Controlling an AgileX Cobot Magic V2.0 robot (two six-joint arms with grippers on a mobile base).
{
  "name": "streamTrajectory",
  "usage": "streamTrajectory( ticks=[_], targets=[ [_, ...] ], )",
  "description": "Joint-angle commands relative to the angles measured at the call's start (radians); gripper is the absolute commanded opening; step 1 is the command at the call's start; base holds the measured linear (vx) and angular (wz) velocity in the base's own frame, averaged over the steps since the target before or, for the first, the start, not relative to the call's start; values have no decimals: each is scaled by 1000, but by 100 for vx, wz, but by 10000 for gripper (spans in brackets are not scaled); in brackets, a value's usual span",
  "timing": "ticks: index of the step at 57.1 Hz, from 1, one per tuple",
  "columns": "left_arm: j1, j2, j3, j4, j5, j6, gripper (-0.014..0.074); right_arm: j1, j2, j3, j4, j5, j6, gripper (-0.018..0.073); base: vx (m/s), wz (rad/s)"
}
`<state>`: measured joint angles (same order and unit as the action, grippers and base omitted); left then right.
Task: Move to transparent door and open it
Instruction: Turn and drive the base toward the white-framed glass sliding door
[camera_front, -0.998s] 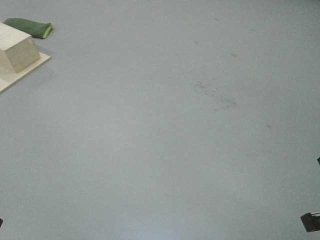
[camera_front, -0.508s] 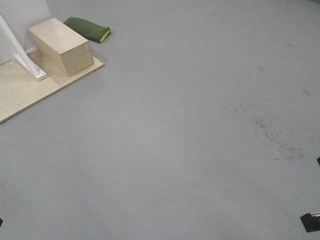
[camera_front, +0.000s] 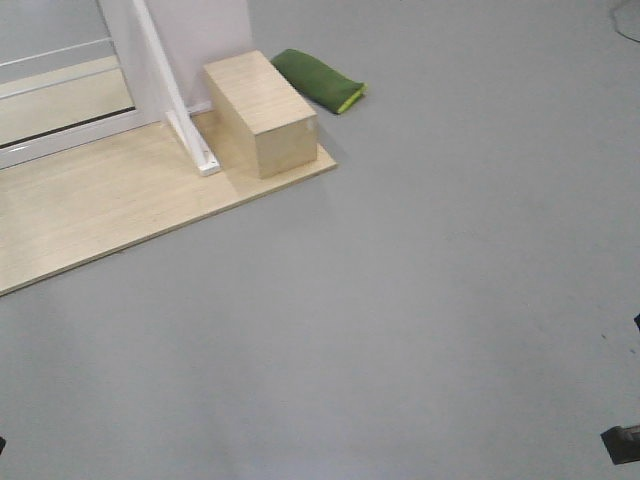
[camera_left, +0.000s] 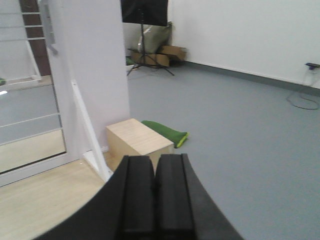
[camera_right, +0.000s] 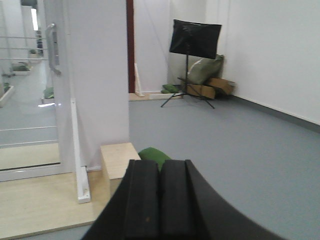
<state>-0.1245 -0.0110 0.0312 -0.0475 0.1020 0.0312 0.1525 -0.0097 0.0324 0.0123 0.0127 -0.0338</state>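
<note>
Both your grippers are closed and empty. The left gripper (camera_left: 155, 165) and the right gripper (camera_right: 160, 169) each have their pads pressed together with nothing between them. I judge that suits driving, since nothing is in reach to grasp.

Take the box (camera_front: 262, 110) as your marker. It sits at the right end of the platform (camera_front: 90, 220), close beside the foot of the brace (camera_front: 170, 100), probably as ballast for the white wall (camera_left: 95, 75) that the brace props. Just behind the box, a cushion (camera_front: 318, 78) lies on the floor (camera_front: 450, 300). The door (camera_left: 27, 100) stands left of the box, past the brace, with its handle (camera_right: 51, 47) high on the edge nearest the box. Far behind the box is a stand (camera_right: 194, 40).

You have two grippers, one box, one brace, one cushion, one door, one handle and one stand.
</note>
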Motion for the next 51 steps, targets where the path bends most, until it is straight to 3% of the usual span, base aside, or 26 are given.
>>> streamTrajectory(
  ticks=[1,30,51],
  targets=[
    [-6,-15,15,-10,-83,-2,-6,-4,-12,2,-2,-83,0,-9,51,69],
    [-6,-15,15,-10,-83,-2,-6,-4,-12,2,-2,-83,0,-9,52,71],
    [-6,-15,15,-10,-83,-2,-6,-4,-12,2,-2,-83,-3,-9,55,28]
  ],
)
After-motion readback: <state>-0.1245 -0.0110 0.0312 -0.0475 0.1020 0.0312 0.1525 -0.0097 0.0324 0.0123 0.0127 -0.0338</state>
